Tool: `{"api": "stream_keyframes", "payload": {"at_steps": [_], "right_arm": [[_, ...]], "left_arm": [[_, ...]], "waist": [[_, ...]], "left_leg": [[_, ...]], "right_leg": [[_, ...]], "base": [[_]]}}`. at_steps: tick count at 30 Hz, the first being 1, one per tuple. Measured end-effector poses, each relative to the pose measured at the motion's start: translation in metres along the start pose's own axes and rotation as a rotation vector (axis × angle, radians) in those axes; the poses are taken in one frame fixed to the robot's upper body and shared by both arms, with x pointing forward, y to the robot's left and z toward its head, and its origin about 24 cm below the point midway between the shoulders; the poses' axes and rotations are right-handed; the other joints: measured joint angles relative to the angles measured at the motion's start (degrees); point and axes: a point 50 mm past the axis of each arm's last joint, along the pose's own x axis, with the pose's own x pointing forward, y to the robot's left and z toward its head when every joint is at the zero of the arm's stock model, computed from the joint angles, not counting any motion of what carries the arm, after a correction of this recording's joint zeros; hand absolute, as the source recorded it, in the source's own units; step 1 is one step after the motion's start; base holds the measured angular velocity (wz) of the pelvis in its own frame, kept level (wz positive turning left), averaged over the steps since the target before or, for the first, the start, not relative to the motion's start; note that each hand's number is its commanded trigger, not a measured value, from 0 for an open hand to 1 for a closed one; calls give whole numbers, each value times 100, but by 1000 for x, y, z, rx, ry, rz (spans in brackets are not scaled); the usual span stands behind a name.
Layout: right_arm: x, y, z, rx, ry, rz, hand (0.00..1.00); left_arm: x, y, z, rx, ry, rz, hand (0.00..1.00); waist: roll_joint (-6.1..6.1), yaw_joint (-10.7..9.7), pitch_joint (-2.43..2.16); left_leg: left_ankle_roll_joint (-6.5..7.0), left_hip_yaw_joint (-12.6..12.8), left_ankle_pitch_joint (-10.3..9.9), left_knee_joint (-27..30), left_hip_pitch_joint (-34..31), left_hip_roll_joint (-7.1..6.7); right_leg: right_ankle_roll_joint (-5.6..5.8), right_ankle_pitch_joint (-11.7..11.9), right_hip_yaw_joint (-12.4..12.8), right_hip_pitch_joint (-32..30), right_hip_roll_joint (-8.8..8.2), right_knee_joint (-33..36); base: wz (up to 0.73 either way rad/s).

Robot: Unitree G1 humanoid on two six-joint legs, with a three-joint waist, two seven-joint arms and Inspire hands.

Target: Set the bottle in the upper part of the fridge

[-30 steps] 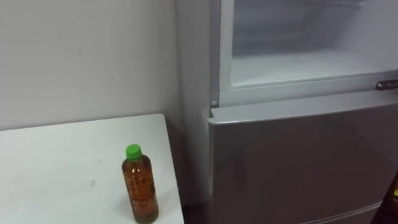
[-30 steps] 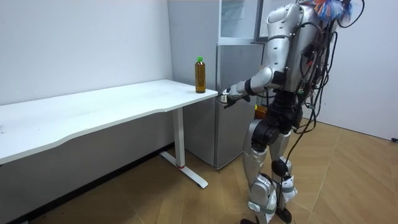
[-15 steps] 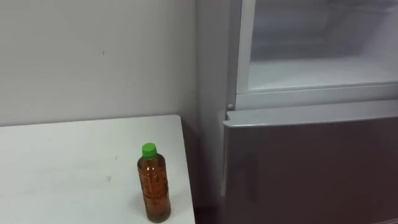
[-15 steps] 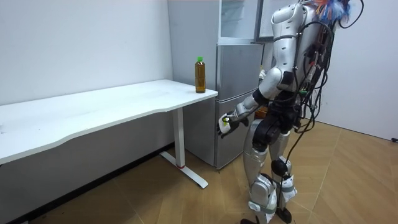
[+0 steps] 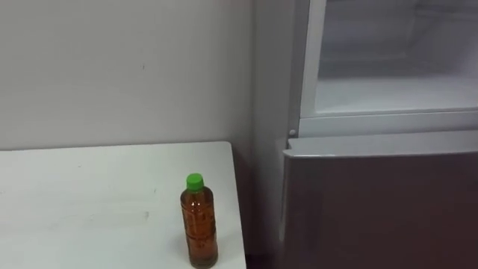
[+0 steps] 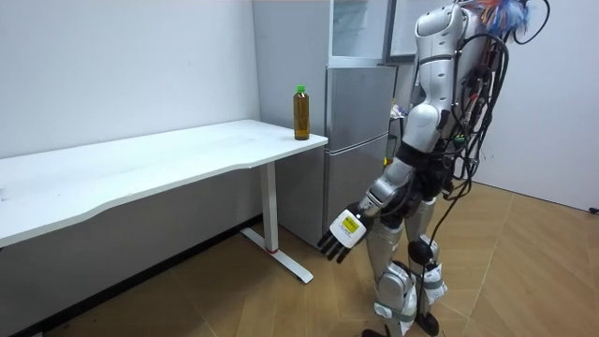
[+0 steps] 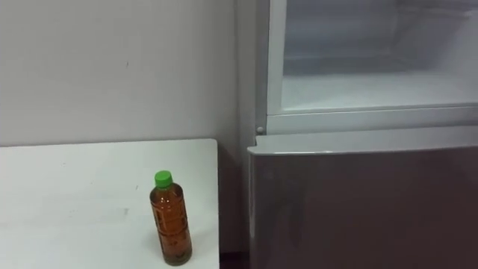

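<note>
Bottle (image 5: pixel 200 222): upright on the desk (image 5: pixel 89 202), at the end nearest the fridge (image 5: pixel 373 202) and close to that edge. Nothing is touching it. Green cap, brown liquid up to the neck. A label wraps the middle; there is print on it, but it is too small to read.

Left hand (image 6: pixel 342 234): seen in the room view, hanging low at thigh level on the side toward the desk. Fingers are straight and point down at the floor, and it holds nothing. It is well apart from the bottle and below desk height.

Robot: standing upright on the wood floor, right in front of the fridge, with the desk end on its left.

Desk: white top, bare apart from the bottle, running along the wall (image 5: pixel 112 67).

Fridge: just beside the desk end with a narrow gap between them. The lower door is grey and closed. The upper compartment (image 5: pixel 396 75) stands open above it, showing a white interior and a bare white shelf. No readable writing or badge on the fridge front.

Wall: plain and light, behind the desk.
</note>
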Motion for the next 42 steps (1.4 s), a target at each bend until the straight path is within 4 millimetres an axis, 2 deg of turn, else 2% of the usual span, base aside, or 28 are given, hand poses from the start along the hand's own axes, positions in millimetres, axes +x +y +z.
{"api": "stream_keyframes", "payload": {"at_steps": [6,18,33,35,38,40,42], "right_arm": [[0,-1,-2,10,3,-13,0],[-3,-5,-7,46,9,-33,0],[-2,-5,-2,34,-11,-57,0],[-2,-4,3,28,-39,-49,0],[-2,2,21,-20,-116,-24,0],[-3,12,52,-88,-247,0,0],[-6,19,72,-117,-334,16,0]], "left_arm": [[-1,1,-7,-15,35,20,0],[2,0,0,33,29,17,0],[2,-1,0,35,28,18,0],[2,-2,0,28,27,17,0],[3,-3,3,20,16,17,0],[3,-2,3,21,17,18,0],[4,-2,4,23,11,20,0]], "waist": [[3,-2,0],[9,-28,-2],[15,2,-3],[19,16,-3],[4,12,-14],[20,-2,20],[22,-1,21]], "left_leg": [[0,1,0,8,-7,-1],[0,13,0,-12,-34,-7],[0,18,0,-18,-91,-7],[0,58,0,-18,-91,-7],[1,98,0,-9,-92,-6],[3,96,1,9,-126,-6],[4,91,0,9,-120,-7]], "right_leg": [[-1,4,9,-5,-1,13],[1,2,42,-56,1,16],[1,2,63,-120,7,17],[2,2,54,-132,5,24],[2,-3,67,-186,-11,106],[1,-4,67,-200,-16,125],[6,-10,67,-188,-16,113]], "base": [[0],[0],[0],[-5],[-6],[0],[0]]}}
